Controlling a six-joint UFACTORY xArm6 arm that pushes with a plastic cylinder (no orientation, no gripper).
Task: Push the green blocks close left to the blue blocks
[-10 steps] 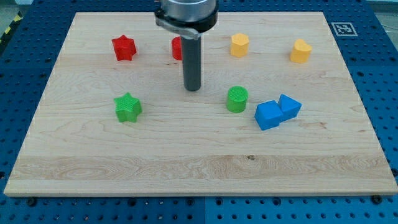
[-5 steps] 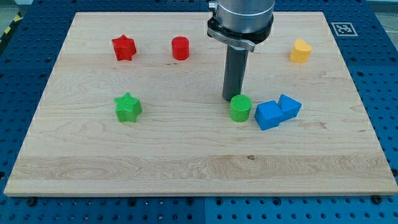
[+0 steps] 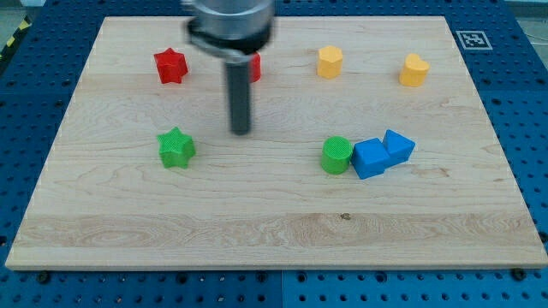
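Observation:
A green cylinder [image 3: 336, 156] stands touching the left side of a blue cube [image 3: 370, 158], which touches a second blue block [image 3: 398, 146] at its upper right. A green star [image 3: 175, 148] sits alone at the view's left. My tip [image 3: 241, 131] is on the board between the two green blocks, right of and slightly above the green star, touching no block. The rod is motion-blurred.
A red star [image 3: 170, 66] sits at the top left. A red cylinder [image 3: 253, 67] is partly hidden behind the rod. Two yellow blocks [image 3: 330, 62] [image 3: 413, 70] sit at the top right. The wooden board [image 3: 274, 231] lies on a blue pegboard.
My tip came right to the green cylinder and nudged it down-right against the blue cube, then swung back left towards the green star.

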